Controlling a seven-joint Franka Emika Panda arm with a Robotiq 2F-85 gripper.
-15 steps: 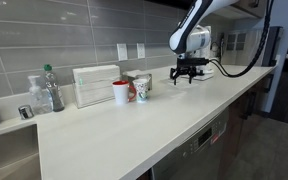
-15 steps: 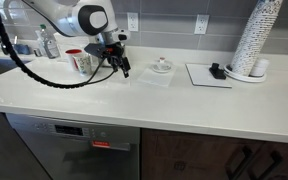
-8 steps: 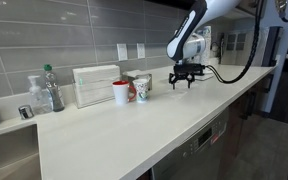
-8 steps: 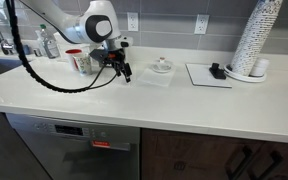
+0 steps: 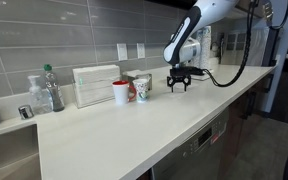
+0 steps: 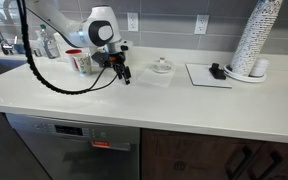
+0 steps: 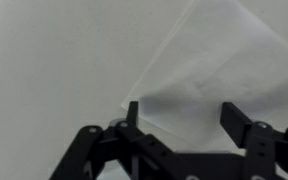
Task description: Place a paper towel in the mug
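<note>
One Robotiq gripper [image 7: 181, 115], jaws spread wide and holding nothing, hangs over the paper towel [image 7: 219, 70]. The towel lies flat on the white countertop [image 5: 134, 130]. One red-rimmed white mug [image 5: 121, 93] stands apart from it, beside a patterned cup [image 5: 141, 90].

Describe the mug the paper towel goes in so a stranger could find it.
On the long white counter, find the large ribbed whitish box by the tiled wall. The mug stands just beside it toward the robot arm: white with a red rim, unlike the white patterned cup next to it.
</note>
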